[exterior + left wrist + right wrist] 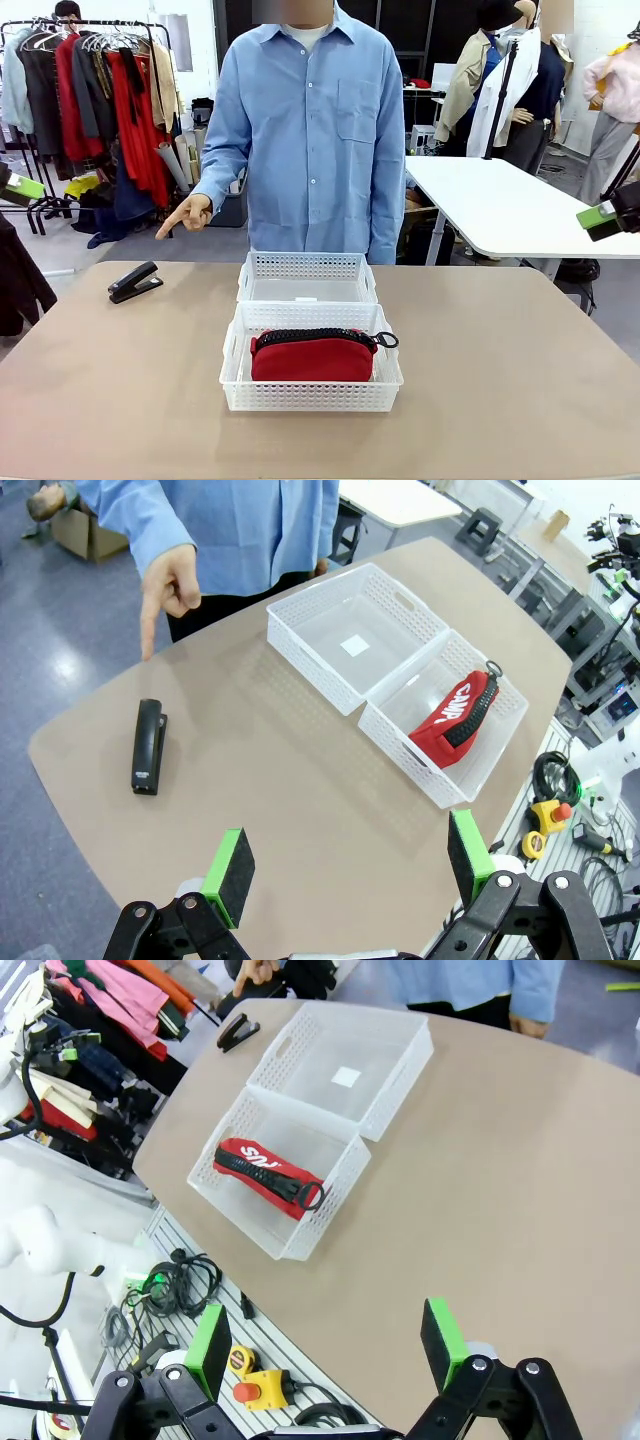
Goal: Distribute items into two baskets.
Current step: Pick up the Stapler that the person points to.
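Observation:
Two white lattice baskets stand end to end mid-table. The near basket (pixel 310 396) holds the red pouch (pixel 312 358), zipper up. The far basket (pixel 305 265) is empty apart from a small label. The black stapler (pixel 134 282) lies on the bare table at the far left. Above it, the person's hand (pixel 186 214) points down at it. My left gripper (pixel 349 860) hangs open high over the table's left side, stapler (pixel 148 746) ahead of it. My right gripper (pixel 325 1345) is open high over the right side, with the pouch (pixel 262 1175) and stapler (pixel 235 1032) beyond.
The person in a blue shirt (pixel 305 130) stands at the far edge behind the baskets. Bare brown tabletop (pixel 500 380) lies on both sides of the baskets. A second white table (pixel 500 200) stands behind on the right, and a clothes rack (pixel 100 90) behind on the left.

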